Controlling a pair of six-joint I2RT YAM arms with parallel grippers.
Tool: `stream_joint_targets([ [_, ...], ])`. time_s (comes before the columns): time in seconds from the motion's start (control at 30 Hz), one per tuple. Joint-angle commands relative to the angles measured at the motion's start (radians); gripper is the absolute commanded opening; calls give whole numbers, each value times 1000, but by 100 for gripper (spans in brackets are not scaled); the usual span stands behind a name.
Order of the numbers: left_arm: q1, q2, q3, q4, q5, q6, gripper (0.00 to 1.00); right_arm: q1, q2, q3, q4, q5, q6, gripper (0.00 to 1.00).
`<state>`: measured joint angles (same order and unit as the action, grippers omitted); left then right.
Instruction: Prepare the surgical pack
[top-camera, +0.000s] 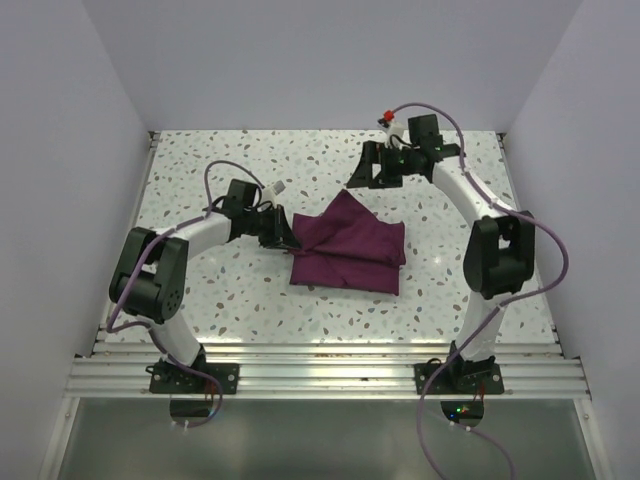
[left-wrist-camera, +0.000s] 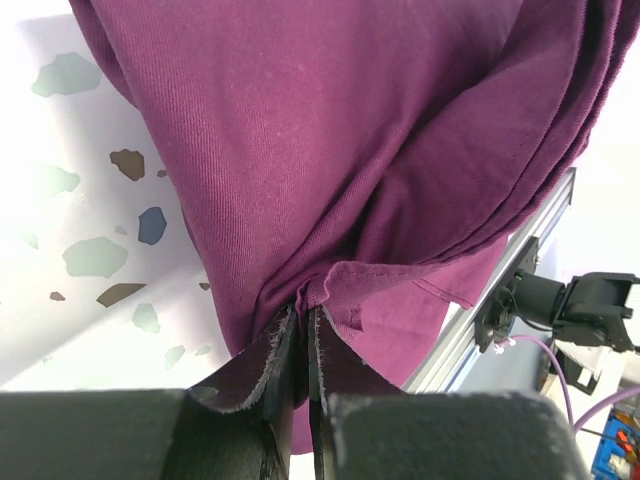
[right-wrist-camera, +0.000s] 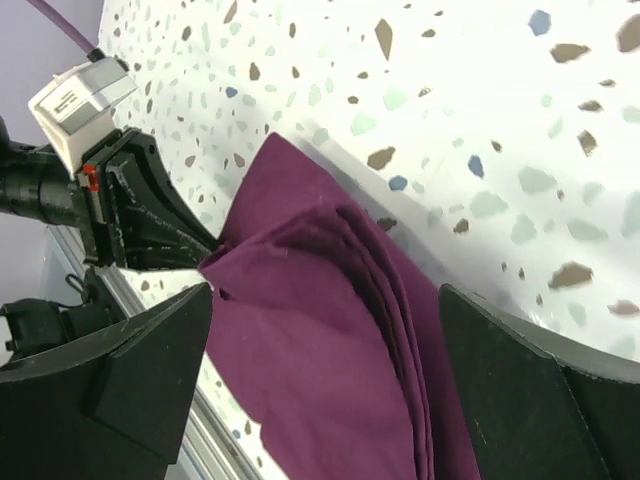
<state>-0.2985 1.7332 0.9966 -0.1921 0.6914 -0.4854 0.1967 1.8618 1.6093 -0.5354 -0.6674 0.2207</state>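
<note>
Currently left fingers pinch just the hem of the folded surgical pack on the surface, right fingers spread above it: thin grip may slip, dragging could undo folds.

Centred on the surface, surgical pack — left claw at its nine o'clock edge, right claw apart at twelve.
</note>
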Motion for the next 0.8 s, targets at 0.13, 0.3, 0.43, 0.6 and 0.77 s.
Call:
stream_joint_targets([
  [0.13,2,23,7,9,33,25,12,24,200,198,-49,-181,-92,97],
  [0.3,4,29,10,17,48,21,12,47,232,179,-18,-241,-75,93],
  [0.43,7,32,10,17,56,19,12,69,234,160,-3,-303,-44,85],
  [0.6,7,31,10,31,66,7,14,81,172,52,60,-363,14,72],
  [0.77,9,22,13,46,69,-10,18,86,96,-69,71,-348,35,52],
])
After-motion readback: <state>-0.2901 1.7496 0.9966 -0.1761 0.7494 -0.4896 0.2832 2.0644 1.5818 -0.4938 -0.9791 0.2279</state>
